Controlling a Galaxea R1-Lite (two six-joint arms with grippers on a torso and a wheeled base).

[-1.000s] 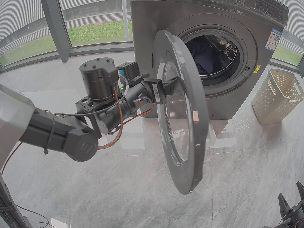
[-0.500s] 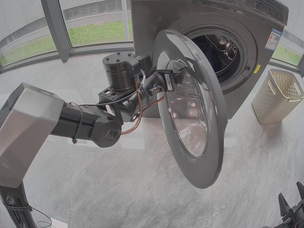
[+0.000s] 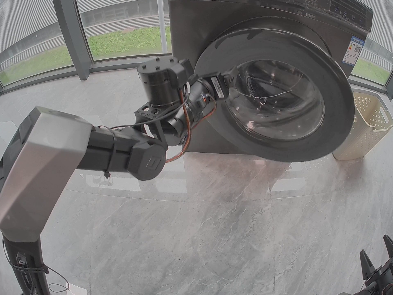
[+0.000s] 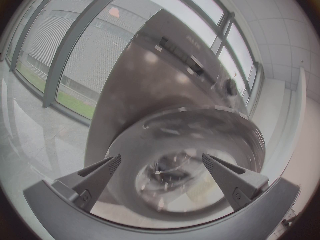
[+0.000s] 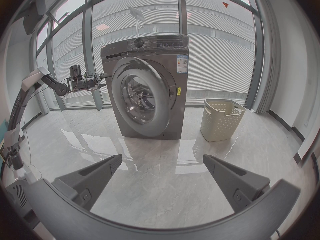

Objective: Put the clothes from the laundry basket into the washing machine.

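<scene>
Nearly shut, the round glass-windowed door (image 3: 282, 99) of the grey metal front-loading washing machine (image 3: 196, 25) stands a little ajar, with the left gripper (image 4: 160, 158) at its hinge-side rim.
From the left wrist view that gripper's two dark fingers are spread apart with nothing clamped between them, and the door's glass sits just in front of them; whether they touch the rim cannot be told. The right gripper (image 5: 161, 159) hangs low over the pale grey marble-look floor (image 3: 204, 226), well apart from the machine, its fingers also parted and holding nothing. A cream perforated plastic laundry basket (image 5: 221, 119) stands upright on the floor just beside the machine's right side. Reflections cover the door's glass, so whether clothes lie in the drum behind it cannot be made out.
</scene>
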